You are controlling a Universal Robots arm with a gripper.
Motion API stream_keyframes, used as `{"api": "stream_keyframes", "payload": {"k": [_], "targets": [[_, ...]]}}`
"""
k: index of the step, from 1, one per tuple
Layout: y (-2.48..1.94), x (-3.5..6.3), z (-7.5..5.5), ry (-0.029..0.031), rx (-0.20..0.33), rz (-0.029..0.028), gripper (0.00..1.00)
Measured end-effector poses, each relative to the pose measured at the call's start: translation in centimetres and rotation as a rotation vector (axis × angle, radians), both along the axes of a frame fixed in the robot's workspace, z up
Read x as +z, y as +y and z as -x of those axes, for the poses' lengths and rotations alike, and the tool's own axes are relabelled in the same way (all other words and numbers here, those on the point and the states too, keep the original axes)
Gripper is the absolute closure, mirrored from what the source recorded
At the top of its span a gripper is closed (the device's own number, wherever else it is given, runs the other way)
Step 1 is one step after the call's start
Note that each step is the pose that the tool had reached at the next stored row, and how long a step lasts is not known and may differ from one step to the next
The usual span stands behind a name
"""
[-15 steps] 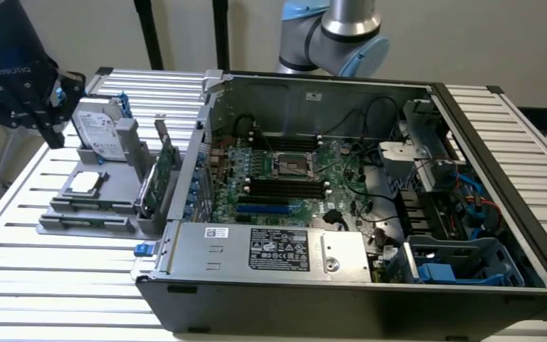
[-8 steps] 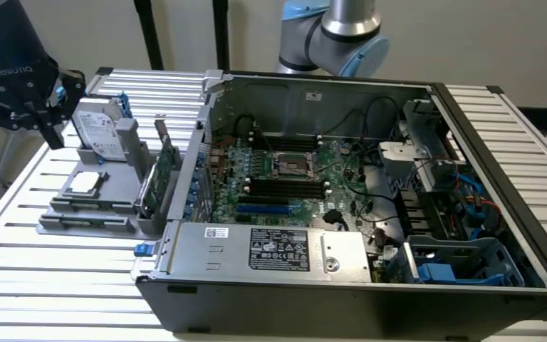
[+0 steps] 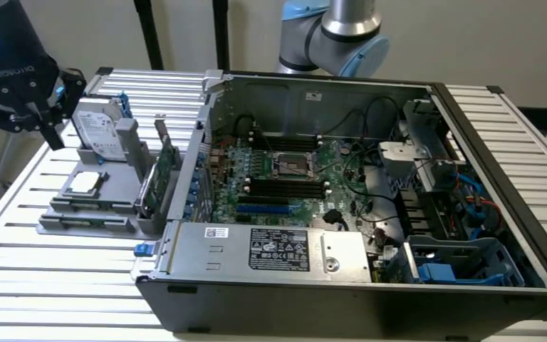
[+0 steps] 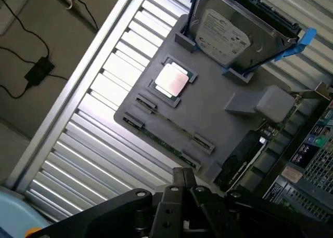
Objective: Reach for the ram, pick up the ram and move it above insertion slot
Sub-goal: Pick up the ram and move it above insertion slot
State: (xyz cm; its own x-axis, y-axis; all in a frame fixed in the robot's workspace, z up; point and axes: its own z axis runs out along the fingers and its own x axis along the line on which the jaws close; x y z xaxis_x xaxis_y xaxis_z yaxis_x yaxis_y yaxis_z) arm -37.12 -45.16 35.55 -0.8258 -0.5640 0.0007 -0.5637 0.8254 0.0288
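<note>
The ram [image 4: 158,138] is a thin green stick standing on edge in a clipped slot of the grey holder [image 4: 208,110], close to the holder's outer edge. In the exterior view the ram [image 3: 83,224] lies low along the holder's front step. My black gripper [image 3: 53,135] hangs at the exterior view's far left, above and beside the holder, apart from the ram. Seen from the wrist, the gripper [image 4: 183,174] has its fingers shut together with nothing between them. The insertion slots [image 3: 283,189] are long black sockets on the motherboard inside the open computer case.
On the holder also stand a silver hard drive [image 4: 234,32] in blue brackets, a square processor chip [image 4: 171,81] and a tall green expansion card [image 3: 164,174]. The open computer case [image 3: 350,271] sits to the exterior view's right on the slatted metal table [image 3: 55,285].
</note>
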Motion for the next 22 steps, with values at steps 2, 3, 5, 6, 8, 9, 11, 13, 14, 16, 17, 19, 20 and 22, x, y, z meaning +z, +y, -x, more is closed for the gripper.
{"api": "stream_keyframes", "payload": {"k": [2, 3, 5, 6, 8, 9, 11, 13, 14, 16, 17, 19, 20, 22], "targets": [[0.0, -0.03, 0.0, 0.0, 0.038, 0.0, 0.89], [0.0, -0.05, 0.0, 0.0, 0.056, 0.0, 0.89], [0.0, -0.08, 0.0, 0.0, 0.091, 0.0, 0.89], [0.0, -0.1, 0.0, 0.0001, 0.111, -0.0001, 0.89], [0.0, -0.13, 0.0, 0.0001, 0.147, 0.0001, 0.89], [0.0, -0.15, 0.0, 0.0, 0.165, 0.0, 0.89], [0.0, -0.19, 0.0, 0.0, 0.201, 0.0, 0.89], [0.0, -0.22, 0.0, 0.0, 0.237, 0.0, 0.89], [0.0, -0.24, 0.0, 0.0, 0.255, 0.0, 0.89], [0.0, -0.28, 0.0, 0.0, 0.292, -0.0001, 0.89], [0.0, -0.3, 0.0, 0.0, 0.31, 0.0, 0.89], [0.0, -0.34, 0.0, 0.0001, 0.346, 0.0, 0.89], [0.0, -0.36, 0.0, 0.0, 0.365, 0.0, 0.89], [0.0, -0.4, 0.0, 0.0, 0.401, 0.0, 0.89]]}}
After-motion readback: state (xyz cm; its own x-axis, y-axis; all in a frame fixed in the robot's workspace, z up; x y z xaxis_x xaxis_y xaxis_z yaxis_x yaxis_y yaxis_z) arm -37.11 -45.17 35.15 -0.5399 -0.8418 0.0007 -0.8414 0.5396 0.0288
